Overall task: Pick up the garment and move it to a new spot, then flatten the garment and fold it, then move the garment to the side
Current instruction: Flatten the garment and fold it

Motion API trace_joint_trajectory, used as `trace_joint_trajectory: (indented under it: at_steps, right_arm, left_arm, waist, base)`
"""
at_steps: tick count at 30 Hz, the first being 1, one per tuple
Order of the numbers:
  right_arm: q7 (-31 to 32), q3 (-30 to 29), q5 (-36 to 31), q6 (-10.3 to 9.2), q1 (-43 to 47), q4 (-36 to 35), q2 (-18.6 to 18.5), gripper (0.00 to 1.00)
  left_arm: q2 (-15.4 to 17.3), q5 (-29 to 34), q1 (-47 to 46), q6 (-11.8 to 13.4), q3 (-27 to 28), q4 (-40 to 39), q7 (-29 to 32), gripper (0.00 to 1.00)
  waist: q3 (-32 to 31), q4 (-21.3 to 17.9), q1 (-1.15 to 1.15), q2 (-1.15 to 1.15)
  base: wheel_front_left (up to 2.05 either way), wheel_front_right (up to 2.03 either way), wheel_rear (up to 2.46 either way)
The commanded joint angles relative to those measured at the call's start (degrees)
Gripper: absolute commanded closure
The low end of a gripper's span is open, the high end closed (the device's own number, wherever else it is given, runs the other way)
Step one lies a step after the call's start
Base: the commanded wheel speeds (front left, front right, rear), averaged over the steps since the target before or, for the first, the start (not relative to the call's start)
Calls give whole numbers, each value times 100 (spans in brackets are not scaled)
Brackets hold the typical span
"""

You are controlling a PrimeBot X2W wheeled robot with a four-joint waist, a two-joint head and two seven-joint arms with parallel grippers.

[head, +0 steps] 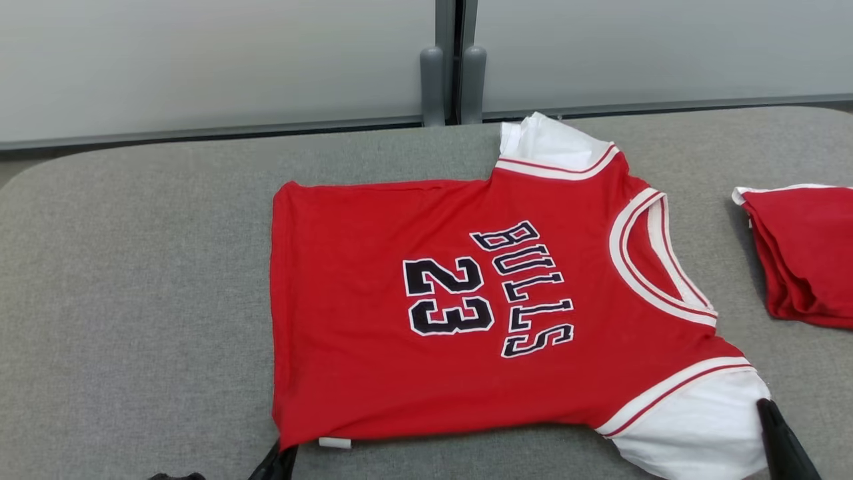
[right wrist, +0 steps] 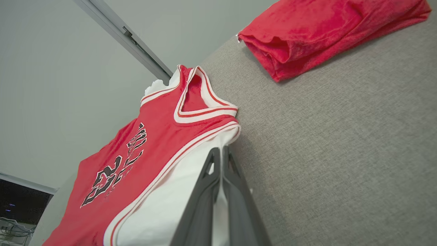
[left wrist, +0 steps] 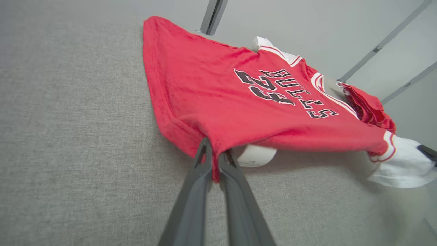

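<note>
Gripping jersey (head: 466, 300) hem, left fingers (left wrist: 191, 205) shut, right fingers (right wrist: 201, 198) clamping white sleeve (right wrist: 160, 212), wrist views showing pinches.

The garment (head: 360, 373) is bright red, white sleeves, white-and-red striped trim at the neck and armholes, black "BULLS 23" outlined in white. Second folded piece (head: 806, 253) at the right edge is the same red with a white edge. Table (head: 133, 300) is heathered grey, wall panels (head: 200, 60) pale grey with darker grey posts (head: 433, 80).
</note>
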Motion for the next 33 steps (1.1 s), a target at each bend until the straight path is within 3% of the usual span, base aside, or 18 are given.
trace_joint_trajectory:
  at_steps: [1, 6, 15, 24, 30, 31, 32, 33]
  right_arm:
    - [65, 34, 38, -1, -150, -6, -7, 100]
    - [242, 160, -100, -1, -648, 172, -12, 100]
    - [910, 17, -689, -1, -1871, 230, -10, 100]
    - [1369, -33, -1194, -1, -2855, 1330, -15, 100]
    - [1434, 11, -1507, -1, -3342, 1934, -40, 100]
    - [1412, 17, -1571, -1, -3434, 2029, -70, 100]
    - [1410, 24, -1626, -1, -3520, 2134, -68, 100]
    - [1400, 29, -1666, -1, -3600, 2232, -73, 78]
  left_arm:
    - [43, -42, -41, -16, 0, -60, 76, 100]
    - [126, -63, -435, -84, -24, -157, 382, 100]
    - [405, -235, -1360, -465, -12, -246, 1030, 100]
    - [316, -563, -2413, -897, -295, 791, 1904, 100]
    - [222, -614, -2798, -1075, -412, 1384, 2093, 100]
    - [202, -606, -2863, -1097, -426, 1470, 2096, 96]
    - [162, -633, -2927, -1100, -406, 1566, 2096, 79]
    - [127, -665, -2988, -1097, -378, 1652, 2075, 55]
  waist:
    - [102, 30, 0, 0]
    - [365, 80, 0, 0]
    - [579, 165, 0, 0]
    - [497, 259, 0, 0]
    - [501, 225, 0, 0]
    - [508, 223, 0, 0]
    - [514, 223, 0, 0]
    - [525, 222, 0, 0]
  base:
    - [0, 0, 0]
    - [0, 0, 0]
    - [0, 0, 0]
    - [0, 0, 0]
    - [0, 0, 0]
    - [0, 0, 0]
    - [0, 0, 0]
    - [0, 0, 0]
